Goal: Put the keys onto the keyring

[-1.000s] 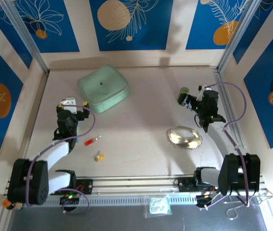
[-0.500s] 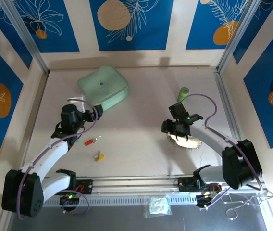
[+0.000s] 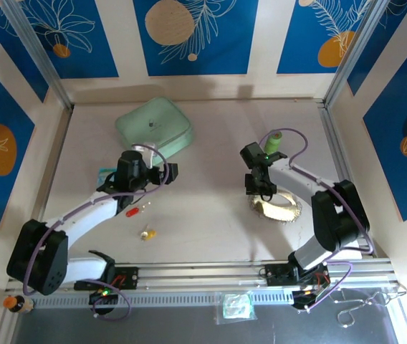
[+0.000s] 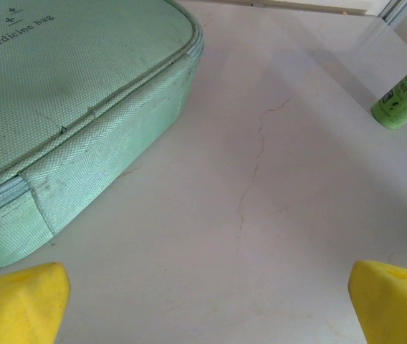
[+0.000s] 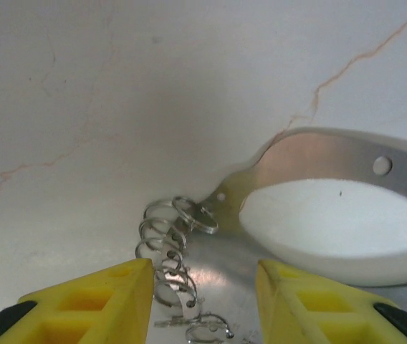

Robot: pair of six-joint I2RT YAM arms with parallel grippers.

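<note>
In the top view the red-headed key (image 3: 135, 211) lies on the table (image 3: 203, 236) at about 7 o'clock from the left gripper (image 3: 169, 172). Its long axis runs from the head at 8 o'clock to the tip at 2 o'clock. The yellow-headed key (image 3: 147, 233) lies near it, at 5 o'clock from the red one (too small to read its direction). The left gripper's jaws stand wide with nothing between them, near the mint medicine bag (image 4: 82, 93). Farther right, the right gripper (image 5: 203, 301) is half-spread astride the silver chain (image 5: 166, 247), not visibly pinching it. The keyring (image 5: 332, 222) is a shiny metal plate with an oval opening, and from above its long axis runs roughly 9 to 3 o'clock. Glittery coils trail along its near edge.
</note>
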